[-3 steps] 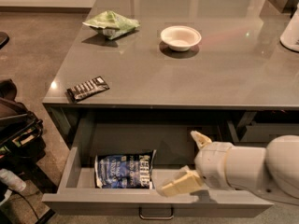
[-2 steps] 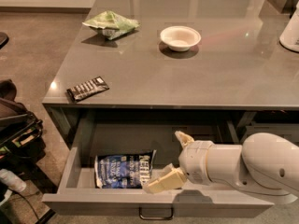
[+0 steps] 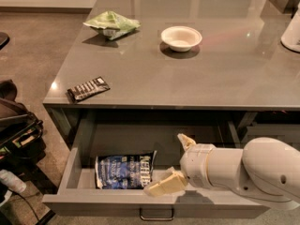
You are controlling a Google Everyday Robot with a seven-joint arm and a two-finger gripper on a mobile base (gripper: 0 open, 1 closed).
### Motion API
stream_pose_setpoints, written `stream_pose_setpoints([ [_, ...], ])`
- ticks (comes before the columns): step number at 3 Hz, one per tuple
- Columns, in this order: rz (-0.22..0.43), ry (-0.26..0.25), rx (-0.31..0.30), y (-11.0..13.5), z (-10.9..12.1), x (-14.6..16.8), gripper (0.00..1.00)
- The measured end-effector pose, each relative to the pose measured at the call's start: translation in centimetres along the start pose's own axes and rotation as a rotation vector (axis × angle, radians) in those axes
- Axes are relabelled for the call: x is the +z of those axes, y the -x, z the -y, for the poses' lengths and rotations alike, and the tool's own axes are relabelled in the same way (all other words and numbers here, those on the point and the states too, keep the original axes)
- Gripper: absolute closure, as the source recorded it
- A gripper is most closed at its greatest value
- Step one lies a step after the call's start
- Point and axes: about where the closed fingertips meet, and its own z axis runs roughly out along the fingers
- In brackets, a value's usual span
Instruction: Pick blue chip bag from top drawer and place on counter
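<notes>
The blue chip bag (image 3: 123,170) lies flat in the left half of the open top drawer (image 3: 75,168), white lettering up. My gripper (image 3: 174,165) reaches into the drawer from the right, just right of the bag. Its two cream fingers (image 3: 165,185) are spread apart and hold nothing; the lower finger's tip is close to the bag's right edge. The white arm fills the lower right of the view and hides the drawer's right half. The grey counter (image 3: 201,69) spans the view above the drawer.
On the counter lie a light green bag (image 3: 111,24) at the back left, a white bowl (image 3: 181,37) in the middle, and a black-and-white striped bar wrapper (image 3: 88,88) near the front left edge. A white object (image 3: 292,32) stands at the right edge. Dark bags (image 3: 16,130) sit on the floor at left.
My gripper has moved left inside the drawer, from its right part to right next to the blue chip bag. The fingers stay spread. The bag has not moved.
</notes>
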Motion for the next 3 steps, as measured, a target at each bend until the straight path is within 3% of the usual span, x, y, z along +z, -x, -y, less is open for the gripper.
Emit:
stream_pose_setpoints([
  [1, 0.03, -0.035, -0.026, 0.6, 1.0, 1.7, 0.0],
  [2, 0.098, -0.024, -0.07, 1.9, 2.9, 5.3, 0.0],
  [3, 0.094, -0.025, -0.072, 1.9, 2.7, 5.1, 0.0],
])
